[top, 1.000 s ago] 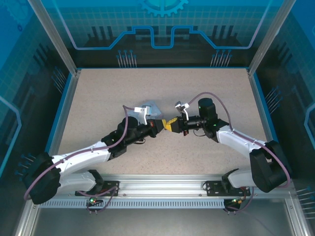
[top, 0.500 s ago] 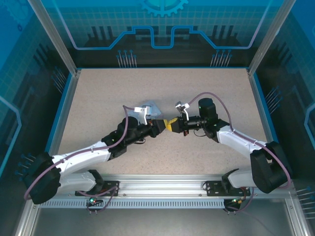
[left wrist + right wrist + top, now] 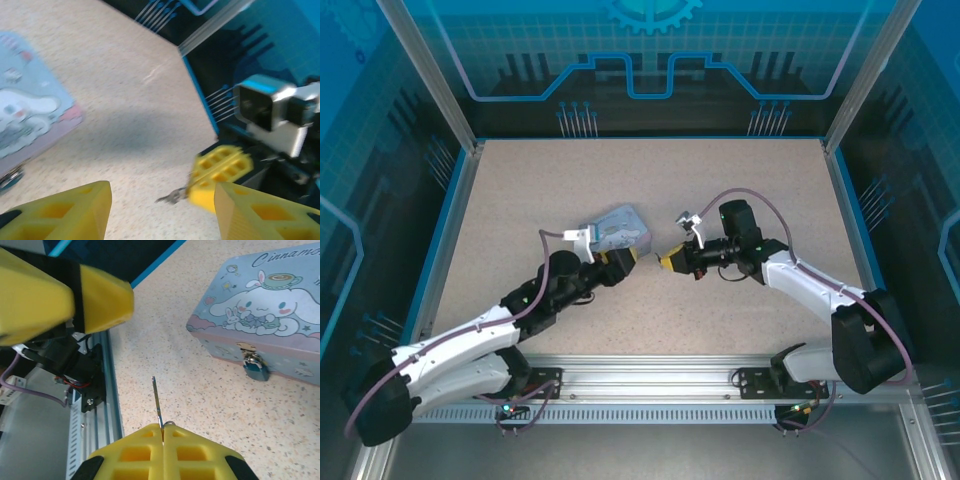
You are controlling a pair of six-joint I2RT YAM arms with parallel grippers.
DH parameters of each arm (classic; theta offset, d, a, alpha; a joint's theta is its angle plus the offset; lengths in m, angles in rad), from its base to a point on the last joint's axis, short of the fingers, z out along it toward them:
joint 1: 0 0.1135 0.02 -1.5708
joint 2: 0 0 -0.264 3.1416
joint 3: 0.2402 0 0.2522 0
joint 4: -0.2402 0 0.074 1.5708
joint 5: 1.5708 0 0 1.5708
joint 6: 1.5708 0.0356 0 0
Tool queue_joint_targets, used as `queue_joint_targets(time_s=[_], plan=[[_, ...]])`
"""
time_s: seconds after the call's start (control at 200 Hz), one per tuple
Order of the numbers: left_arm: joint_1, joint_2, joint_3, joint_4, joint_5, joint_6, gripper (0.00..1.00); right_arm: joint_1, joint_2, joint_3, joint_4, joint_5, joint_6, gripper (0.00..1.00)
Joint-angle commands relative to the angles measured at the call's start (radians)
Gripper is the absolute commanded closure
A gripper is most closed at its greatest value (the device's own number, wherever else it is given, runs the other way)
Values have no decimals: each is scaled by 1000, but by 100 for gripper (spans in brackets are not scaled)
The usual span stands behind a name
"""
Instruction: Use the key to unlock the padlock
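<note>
Surrounding the speckled beige table (image 3: 750, 190) stand blue printed walls (image 3: 520, 60).

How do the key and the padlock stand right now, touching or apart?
Apart. The right wrist view shows the key pinched in the right hand, with bare table between its tip and the padlock hanging on the tin.

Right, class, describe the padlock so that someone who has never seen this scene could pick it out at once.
Start at the speckled table and find the light-blue cartoon tin near its middle. Low on the tin's front wall hangs the padlock. It is tiny and dark teal with a silvery shackle, far smaller than the tin and squat, unlike the thin straight key.
</note>
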Motion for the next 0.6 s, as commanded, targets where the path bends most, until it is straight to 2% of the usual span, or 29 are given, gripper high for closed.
queue_joint_targets(time_s=[0.0,0.17,0.36,0.595], plan=[[14,-14,-65,-68,-50,-99,39,-8,25,39,-80,58,-41,100],[21,65,-82,-65,-36,-127,32,-4,38,51,-87,94,-36,100],[60,210,-71,38,-12,-104,21,3,35,49,-87,105,-31,100],[155,338,-91,186,13,-94,18,4,20,38,-105,119,-44,100]])
